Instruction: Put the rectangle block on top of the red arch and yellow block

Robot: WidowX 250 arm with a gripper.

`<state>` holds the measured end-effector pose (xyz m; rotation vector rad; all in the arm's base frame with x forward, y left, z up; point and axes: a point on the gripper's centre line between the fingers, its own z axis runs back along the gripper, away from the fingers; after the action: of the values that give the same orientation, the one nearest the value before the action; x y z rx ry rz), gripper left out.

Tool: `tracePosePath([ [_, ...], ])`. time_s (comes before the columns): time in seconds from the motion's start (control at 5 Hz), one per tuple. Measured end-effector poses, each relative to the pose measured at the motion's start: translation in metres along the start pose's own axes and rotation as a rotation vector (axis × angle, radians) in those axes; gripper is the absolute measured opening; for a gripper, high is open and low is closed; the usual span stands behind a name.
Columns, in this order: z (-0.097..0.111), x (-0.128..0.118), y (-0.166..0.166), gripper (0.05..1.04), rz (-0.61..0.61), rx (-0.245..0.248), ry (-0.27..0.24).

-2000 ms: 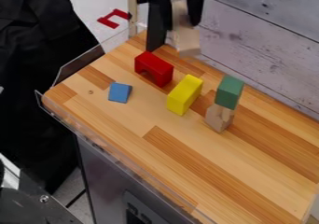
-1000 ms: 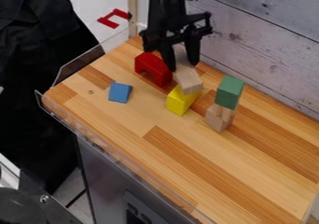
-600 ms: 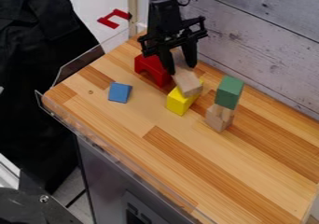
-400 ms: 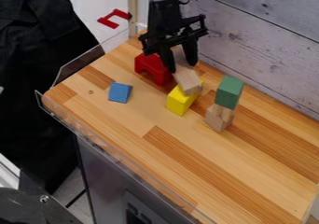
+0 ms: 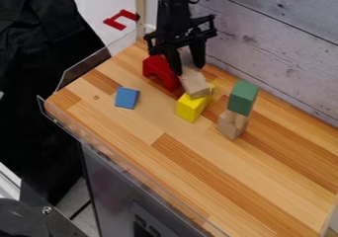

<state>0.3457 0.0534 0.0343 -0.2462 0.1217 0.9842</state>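
The tool (image 5: pixel 187 67), toward 12 o'clock, grips a wooden block (image 5: pixel 194 85) between its fingers. The block is long, pale and plain, slanting down toward 5 o'clock, its low end over the yellow block (image 5: pixel 190 109); I can't tell if they touch. The red arch (image 5: pixel 160 72) stands at the yellow block's 11 o'clock, a blue block (image 5: pixel 127 98) at its 9, and a green block (image 5: pixel 243 98) atop a wooden piece (image 5: pixel 231 125) at its 3. The desk (image 5: pixel 198 172) is striped wood; a whitewashed plank wall (image 5: pixel 277 43) rises at 1 o'clock. Two seconds ago the held block was higher up.
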Motion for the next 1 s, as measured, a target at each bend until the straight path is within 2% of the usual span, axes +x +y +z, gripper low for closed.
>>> tracePosePath([
  [0.2,0.001,-0.004,0.008,0.469,0.006,0.026,-0.003],
  [0.4,0.0,-0.006,0.009,0.47,0.008,0.03,0.005],
  [0.6,0.0,-0.009,0.011,0.535,0.002,0.041,0.022],
  [0.8,-0.001,-0.011,0.013,0.845,-0.024,0.052,0.039],
  [1.0,0.011,-0.012,0.008,1.005,-0.053,0.044,0.009],
])
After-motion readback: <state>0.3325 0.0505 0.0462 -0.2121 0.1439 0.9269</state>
